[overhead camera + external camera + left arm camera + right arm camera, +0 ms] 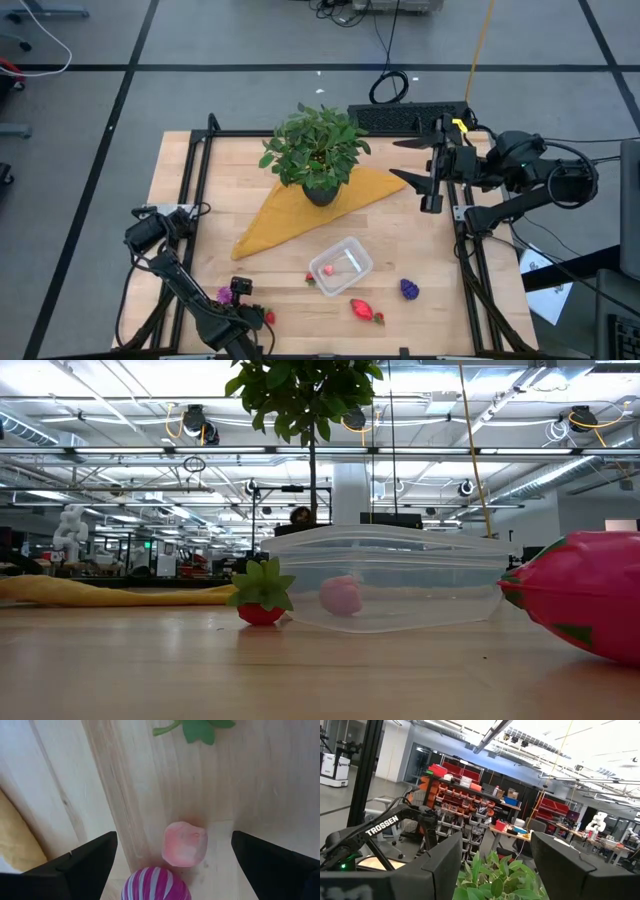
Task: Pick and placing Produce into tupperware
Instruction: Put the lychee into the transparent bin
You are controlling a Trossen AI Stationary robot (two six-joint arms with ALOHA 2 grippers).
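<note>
The left wrist view shows the left gripper [172, 865] with fingers wide apart over a pink piece [184, 844] and a purple striped one [156, 884] at the table's near left. Overhead, the tupperware [341, 266] holds one pink piece near centre, beside a strawberry [310, 280], a red fruit [364, 311] and a purple knobbly piece [409, 289]. The right gripper [432, 172] waits, part open and empty, at the far right by the potted plant [315, 150] on its yellow cloth [290, 218].

Left gripper [243, 312] fingers spread wide

The high view looks straight down on the whole worktop [420, 250]. The low view sits at worktop level, close to the tupperware [390, 575], which both share. The left wrist view looks down closely at the boards; the right wrist view faces the room.
</note>
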